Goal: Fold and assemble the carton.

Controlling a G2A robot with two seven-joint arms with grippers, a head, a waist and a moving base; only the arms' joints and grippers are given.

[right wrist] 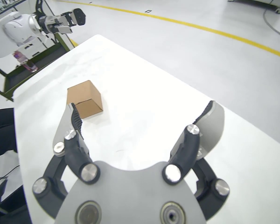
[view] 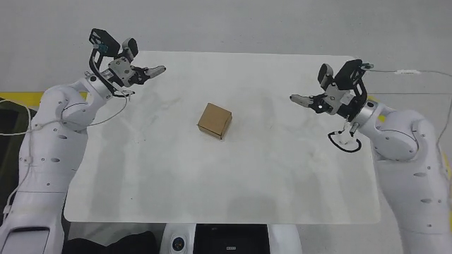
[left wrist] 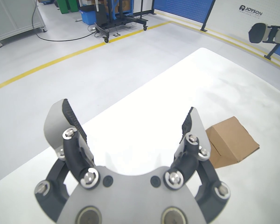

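A small brown carton stands closed as a box in the middle of the white table. It also shows as the carton in the left wrist view and the carton in the right wrist view. My left gripper hovers open over the table's far left corner, well away from the carton. The same left gripper holds nothing between its fingers. My right gripper hangs open at the table's right side, apart from the carton; up close, the right gripper is empty too.
The table's bare white surface surrounds the carton on all sides. Beyond the table edges lies grey floor with a yellow line. A green-framed stand sits off the table's left side.
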